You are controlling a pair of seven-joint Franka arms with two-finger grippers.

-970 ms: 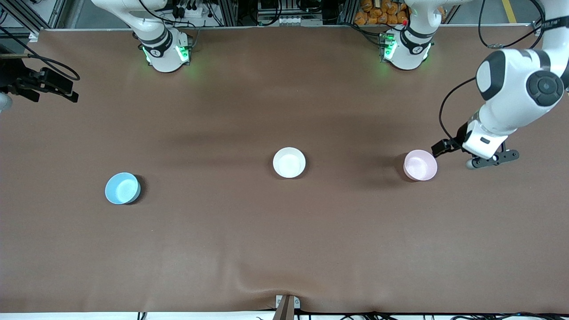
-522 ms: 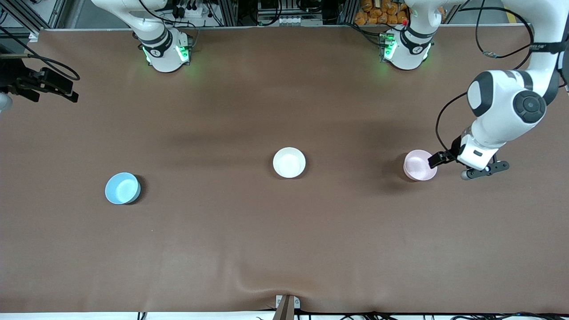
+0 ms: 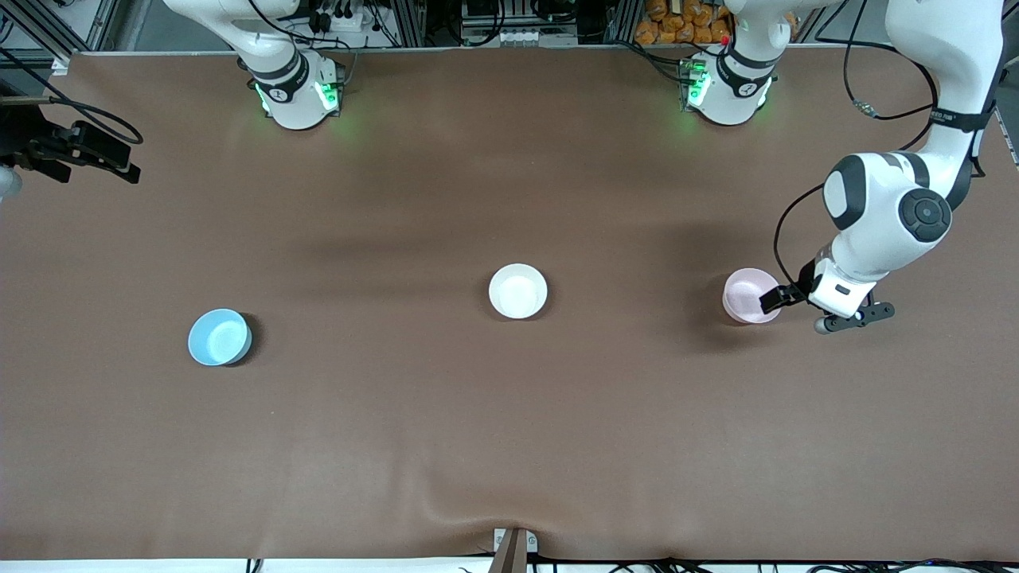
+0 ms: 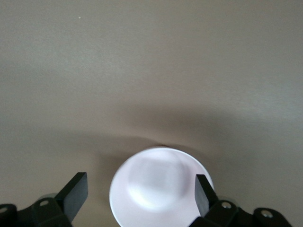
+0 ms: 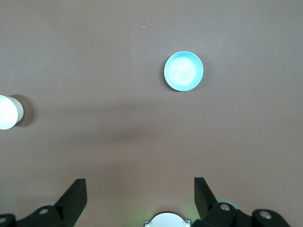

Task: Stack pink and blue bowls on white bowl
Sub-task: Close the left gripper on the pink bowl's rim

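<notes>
while no writing reads, left gripper (image 4: 141,191) jaws apart over pink bowl (image 3: 747,294); right gripper (image 5: 140,191) apart.

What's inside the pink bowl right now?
Nothing visible: the pink bowl looks empty, its inside plain. The open left tool hangs over it; part of the rim is cut off by the left wrist view's edge.

Pink bowl (image 3: 747,294), white bowl (image 3: 518,291), blue bowl (image 3: 218,337) sit upright, well apart.

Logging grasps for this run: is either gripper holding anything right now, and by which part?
Nothing is held. The left gripper is open, its fingers straddling the pink bowl without closing. The right gripper is open, high over the table.
</notes>
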